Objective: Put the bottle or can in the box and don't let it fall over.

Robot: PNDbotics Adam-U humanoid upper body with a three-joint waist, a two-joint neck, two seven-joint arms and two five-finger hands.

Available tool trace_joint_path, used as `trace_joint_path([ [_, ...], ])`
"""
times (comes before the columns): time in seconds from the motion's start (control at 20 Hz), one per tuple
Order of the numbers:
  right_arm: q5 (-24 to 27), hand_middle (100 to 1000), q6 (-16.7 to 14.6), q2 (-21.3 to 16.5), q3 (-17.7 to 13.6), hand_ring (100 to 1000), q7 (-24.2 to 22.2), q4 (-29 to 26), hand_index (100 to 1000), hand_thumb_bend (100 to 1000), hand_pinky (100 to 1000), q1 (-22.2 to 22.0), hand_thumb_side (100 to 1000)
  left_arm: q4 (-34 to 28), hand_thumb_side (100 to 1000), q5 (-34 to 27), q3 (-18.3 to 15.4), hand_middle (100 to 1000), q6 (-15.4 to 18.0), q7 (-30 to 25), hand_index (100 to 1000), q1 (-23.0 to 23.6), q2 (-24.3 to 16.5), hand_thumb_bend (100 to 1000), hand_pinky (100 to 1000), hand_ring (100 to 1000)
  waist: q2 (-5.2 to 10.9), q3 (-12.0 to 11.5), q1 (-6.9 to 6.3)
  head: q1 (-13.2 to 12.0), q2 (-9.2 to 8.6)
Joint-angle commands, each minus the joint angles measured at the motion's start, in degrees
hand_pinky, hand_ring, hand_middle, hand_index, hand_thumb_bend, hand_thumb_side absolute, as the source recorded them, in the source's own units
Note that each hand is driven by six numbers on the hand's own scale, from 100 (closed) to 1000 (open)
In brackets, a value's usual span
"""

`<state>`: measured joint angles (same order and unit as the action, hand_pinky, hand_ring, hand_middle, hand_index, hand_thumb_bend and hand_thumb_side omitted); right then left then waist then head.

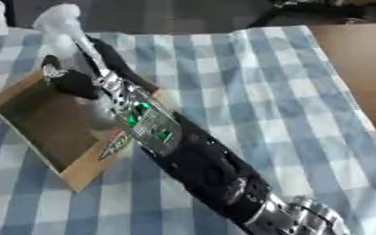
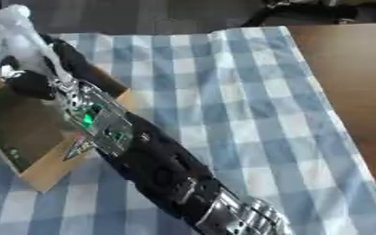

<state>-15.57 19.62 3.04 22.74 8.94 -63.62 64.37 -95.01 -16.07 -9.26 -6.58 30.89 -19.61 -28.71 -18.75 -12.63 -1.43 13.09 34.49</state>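
Bottle held over the box's far edge.

I see the pale bottle (image 1: 63,25) tilted above the open cardboard box (image 1: 27,98), my right hand (image 1: 83,75) curled round its lower part. The box sits on a blue checked cloth (image 1: 255,92); brown table (image 2: 348,78) shows to the right.

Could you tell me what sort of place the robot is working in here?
Probably an indoor test or demo table rather than a home kitchen: a blue-and-white checked cloth covers a wooden table, with an open cardboard box on it and the robot's right hand above the box.
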Motion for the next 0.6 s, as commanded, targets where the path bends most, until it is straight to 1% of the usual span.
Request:
trace_joint_path([
  [0.05,0.9,847,-1.0,-0.3,0.2,922,-2.4,-1.7,983,100,995,0.6,470,-0.6,439,-0.2,-0.8,607,0.1,0.3,814,-0.2,-1.8,183,726,642,1.86,0.0,-0.54,-0.4,0.23],
  [0.1,1.2,847,-1.6,-0.3,0.0,920,-3.0,-1.6,982,100,996,0.5,470,-0.6,439,-0.2,-0.9,607,0.1,0.3,814,-0.1,-1.8,183,726,641,1.88,0.1,-0.57,-0.5,0.27],
  [0.2,2.1,847,-2.6,-0.3,-0.5,918,-3.3,-1.3,979,100,998,0.2,421,-0.6,440,-0.2,-0.9,606,0.1,0.3,814,0.0,-1.9,182,726,641,1.95,0.2,-0.56,-0.6,0.41],
  [0.3,3.1,843,-3.0,-0.3,-0.9,914,-2.7,-0.9,973,100,997,0.1,378,-0.5,441,-0.2,-0.9,606,0.1,0.4,814,0.2,-1.8,182,726,641,2.03,0.3,-0.52,-0.7,0.5],
  [0.35,3.6,844,-3.1,-0.3,-1.0,912,-2.3,-0.9,969,100,999,0.1,337,-0.5,442,-0.2,-0.9,606,0.1,0.4,814,0.3,-1.8,182,726,641,2.07,0.3,-0.51,-0.7,0.55],
  [0.6,6.8,852,-3.5,-0.7,-0.7,913,-2.1,-1.7,977,100,1000,0.1,303,-0.4,442,-0.1,-1.0,605,0.1,0.4,813,0.5,-1.9,182,726,640,2.19,0.5,-0.59,-0.9,0.8],
])
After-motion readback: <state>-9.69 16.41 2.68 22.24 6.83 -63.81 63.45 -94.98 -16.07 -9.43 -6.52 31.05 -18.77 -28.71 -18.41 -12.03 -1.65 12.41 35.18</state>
